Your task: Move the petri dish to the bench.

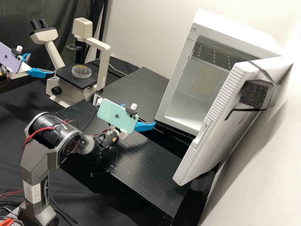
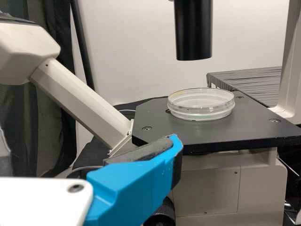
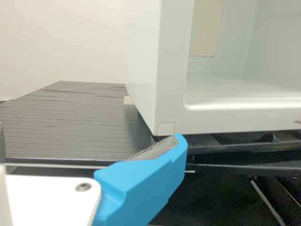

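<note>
While the dish rests on the stage, the left gripper and right gripper have fingers apart.

The high view's left edge cuts the lilac phone; the left wrist view's top crops the black tube.

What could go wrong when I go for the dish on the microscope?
The left gripper, jaws open, is beside the black platform; moving in too low could bump its edge. The dish sits beneath the black cylinder, so lifting it straight up may hit that. The right gripper is close to the white cabinet's corner; a careless swing might knock it.
</note>
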Robot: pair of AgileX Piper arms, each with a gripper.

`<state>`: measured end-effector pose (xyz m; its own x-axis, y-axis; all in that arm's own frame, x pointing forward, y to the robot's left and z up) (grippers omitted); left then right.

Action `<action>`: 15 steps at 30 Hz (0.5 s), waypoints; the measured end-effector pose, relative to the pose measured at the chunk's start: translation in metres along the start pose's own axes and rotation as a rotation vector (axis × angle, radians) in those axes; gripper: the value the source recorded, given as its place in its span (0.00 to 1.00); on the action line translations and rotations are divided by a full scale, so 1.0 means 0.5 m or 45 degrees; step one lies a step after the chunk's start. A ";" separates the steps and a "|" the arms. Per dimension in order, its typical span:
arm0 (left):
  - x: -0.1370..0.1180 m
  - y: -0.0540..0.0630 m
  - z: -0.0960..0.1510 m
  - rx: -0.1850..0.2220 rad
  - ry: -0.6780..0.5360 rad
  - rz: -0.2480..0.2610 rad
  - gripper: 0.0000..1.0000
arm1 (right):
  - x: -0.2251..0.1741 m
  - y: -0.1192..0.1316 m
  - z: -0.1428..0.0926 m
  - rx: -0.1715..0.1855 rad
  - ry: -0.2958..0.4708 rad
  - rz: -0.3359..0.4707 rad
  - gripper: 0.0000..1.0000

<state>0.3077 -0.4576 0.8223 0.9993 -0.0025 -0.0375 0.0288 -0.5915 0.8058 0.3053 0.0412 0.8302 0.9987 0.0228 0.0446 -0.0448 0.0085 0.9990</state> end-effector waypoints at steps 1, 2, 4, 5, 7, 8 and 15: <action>0.000 0.000 0.000 0.000 0.000 0.000 1.00 | 0.000 0.000 0.000 0.000 0.000 0.000 1.00; 0.000 0.000 0.000 0.000 0.000 0.000 1.00 | 0.000 0.000 0.000 0.000 0.000 0.000 1.00; 0.000 0.000 0.000 0.000 0.000 0.000 1.00 | 0.000 0.000 0.000 0.000 0.000 0.000 1.00; 0.000 0.000 0.000 0.000 0.000 0.000 1.00 | 0.000 0.000 0.000 0.000 0.000 0.000 1.00; 0.000 0.000 0.000 0.000 0.000 0.000 1.00 | 0.000 0.000 0.000 0.000 0.000 0.000 1.00; 0.000 0.000 0.000 0.000 0.000 0.000 1.00 | 0.000 0.000 0.000 0.000 0.000 0.000 1.00; 0.000 0.000 0.000 0.000 0.000 0.000 1.00 | -0.031 -0.009 0.008 -0.001 -0.015 -0.019 1.00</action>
<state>0.3077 -0.4576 0.8223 0.9993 -0.0025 -0.0375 0.0288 -0.5915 0.8058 0.2902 0.0369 0.8252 0.9995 0.0107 0.0300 -0.0301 0.0094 0.9995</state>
